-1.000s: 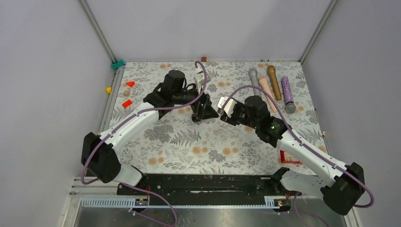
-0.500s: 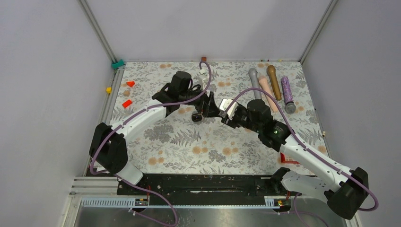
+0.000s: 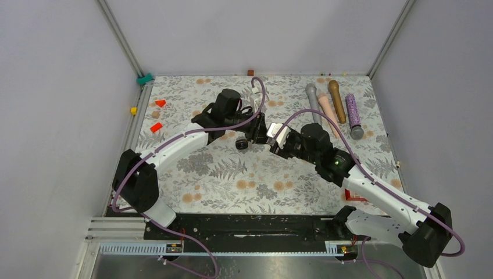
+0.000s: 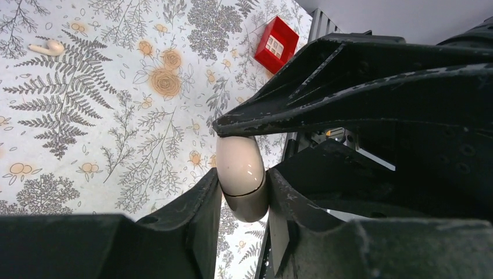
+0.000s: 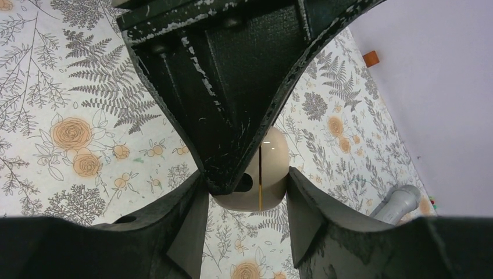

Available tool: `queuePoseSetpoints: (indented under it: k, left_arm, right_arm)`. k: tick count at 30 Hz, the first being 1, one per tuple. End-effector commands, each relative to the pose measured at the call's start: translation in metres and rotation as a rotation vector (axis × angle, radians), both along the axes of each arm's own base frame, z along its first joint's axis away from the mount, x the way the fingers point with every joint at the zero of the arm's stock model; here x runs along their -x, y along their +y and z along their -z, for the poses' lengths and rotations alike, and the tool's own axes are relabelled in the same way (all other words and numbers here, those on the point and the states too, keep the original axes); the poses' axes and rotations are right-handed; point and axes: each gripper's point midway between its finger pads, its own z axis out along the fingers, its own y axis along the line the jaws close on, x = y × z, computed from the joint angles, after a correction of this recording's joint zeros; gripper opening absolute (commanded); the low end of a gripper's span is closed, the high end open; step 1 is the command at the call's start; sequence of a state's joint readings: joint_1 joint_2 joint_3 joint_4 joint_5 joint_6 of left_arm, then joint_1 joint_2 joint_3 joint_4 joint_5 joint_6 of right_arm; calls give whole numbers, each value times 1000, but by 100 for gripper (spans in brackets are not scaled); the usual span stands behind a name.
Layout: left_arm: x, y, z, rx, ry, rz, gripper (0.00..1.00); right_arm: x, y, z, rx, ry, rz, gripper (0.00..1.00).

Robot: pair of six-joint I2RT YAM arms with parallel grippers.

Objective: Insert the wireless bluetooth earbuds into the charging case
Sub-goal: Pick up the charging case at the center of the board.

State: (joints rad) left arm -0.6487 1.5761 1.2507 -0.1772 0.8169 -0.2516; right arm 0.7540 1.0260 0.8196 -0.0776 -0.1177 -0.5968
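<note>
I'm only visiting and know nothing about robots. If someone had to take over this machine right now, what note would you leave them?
Left gripper: shut on the case, held above the table.
Right gripper: looks shut on the same case from the opposite side.
Earbuds: one earbud lies loose on the table, away from both grippers. The other is not in view.
Done: the case is lifted. Its lid looks shut.
Left: open the case, then seat both earbuds.

The charging case [image 4: 241, 174] sits between the left fingers [image 4: 195, 224] and the right fingers [image 5: 186, 226]. An earbud [image 4: 46, 47] lies on the bench [image 4: 104, 116], well apart from them.
</note>
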Motion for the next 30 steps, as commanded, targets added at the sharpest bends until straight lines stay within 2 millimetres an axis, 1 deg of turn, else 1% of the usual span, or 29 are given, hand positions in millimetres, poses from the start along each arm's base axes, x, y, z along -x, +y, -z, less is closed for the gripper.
queuePoseSetpoints:
  k: [1,3,4,5,7,8,9,10,12,15,17,18,20,23,27,30]
  left_arm:
    - [-4,-6,-23,52,-65,20,24]
    - [-3,-6,-23,54,-64,24,17]
    - [-2,-6,-25,57,-66,26,14]
    - [-2,-6,-26,61,-66,31,13]
    - [1,-5,-28,65,-72,40,13]
    - [2,-5,-30,66,-83,49,14]
    - [4,-3,-32,62,-93,61,16]
    - [5,-2,-33,57,-109,78,18]
    - [11,3,-37,49,-141,119,21]
    - [23,12,-47,46,-217,184,22]
    - [29,18,-52,42,-276,214,22]
    - [32,21,-54,42,-296,226,22]
    - [39,26,-57,49,-320,251,22]
    - [47,30,-60,63,-340,270,22]
    - [52,31,-58,70,-345,287,23]
    - [55,30,-54,67,-340,302,23]
  right_arm:
    - [-4,7,-21,-51,-66,2,15]
    - [-5,6,-22,-51,-68,10,21]
    - [-5,6,-23,-53,-69,11,26]
    - [-5,7,-26,-62,-68,11,33]
    - [0,9,-30,-74,-40,-4,49]
    - [5,10,-33,-80,-22,-21,60]
    - [10,11,-35,-90,1,-37,75]
    - [16,11,-41,-104,23,-54,84]
    - [30,11,-50,-127,75,-102,92]
    - [47,8,-67,-209,177,-170,93]
    - [59,7,-76,-267,260,-234,92]
    - [63,6,-77,-289,298,-255,92]
    - [68,5,-74,-315,356,-289,90]
    - [72,5,-63,-320,416,-322,86]
    - [79,10,-50,-318,502,-378,79]
    - [84,14,-46,-317,554,-414,73]
